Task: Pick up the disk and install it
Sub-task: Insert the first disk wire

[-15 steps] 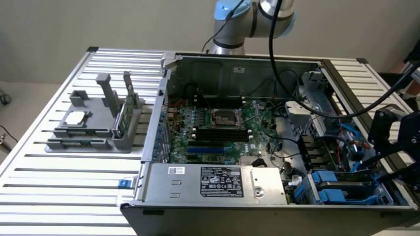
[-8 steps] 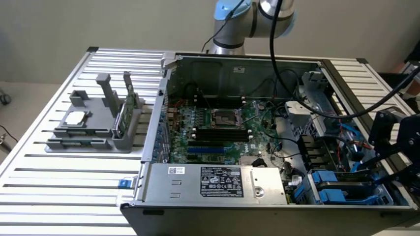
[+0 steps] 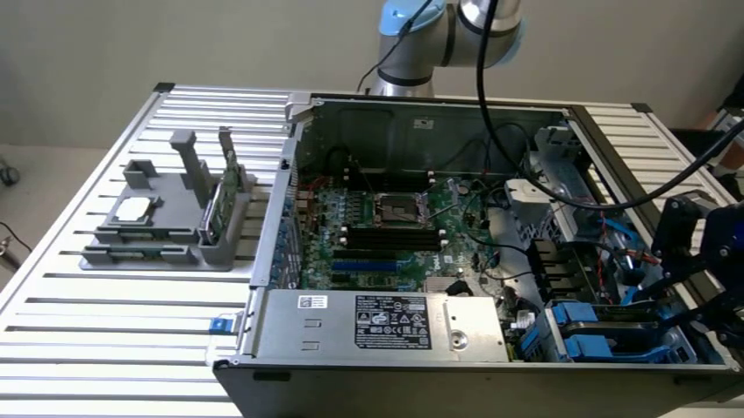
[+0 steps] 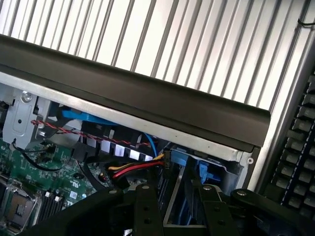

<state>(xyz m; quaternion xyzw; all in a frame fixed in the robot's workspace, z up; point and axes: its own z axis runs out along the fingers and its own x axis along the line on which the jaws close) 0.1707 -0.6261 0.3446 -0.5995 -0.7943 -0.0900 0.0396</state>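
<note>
**Robot arm poised over drive bay, cables close by**

The end effector (image 4: 179, 216) hangs over the front corner of the open computer case (image 3: 384, 113), on the far side of the power supply (image 3: 384, 322) from the case's hinged wall. Its two black fingers (image 4: 147, 206) are spread apart. The disk (image 3: 605, 331), in its blue carrier, sits low in that same corner of the case, and the wrist view shows a blue edge and a grey plate in the gap between the fingers. Whether either finger touches the carrier cannot be told.

The main hazard looks to be the wiring inside the case. A bundle of red and yellow wires (image 4: 133, 169) and a thin blue cable (image 4: 150, 142) run just beside the bay, and a finger drifting off line could snag or pinch them. The bay is narrow, so a carrier gripped off-centre or tilted would likely jam on the case's metal rails instead of sliding true. The case's black front rim (image 4: 147, 93) stands near the fingers, and a sideways slip could knock against it. The motherboard (image 3: 384, 226), deeper inside the case, lies well apart from the fingers.
</note>
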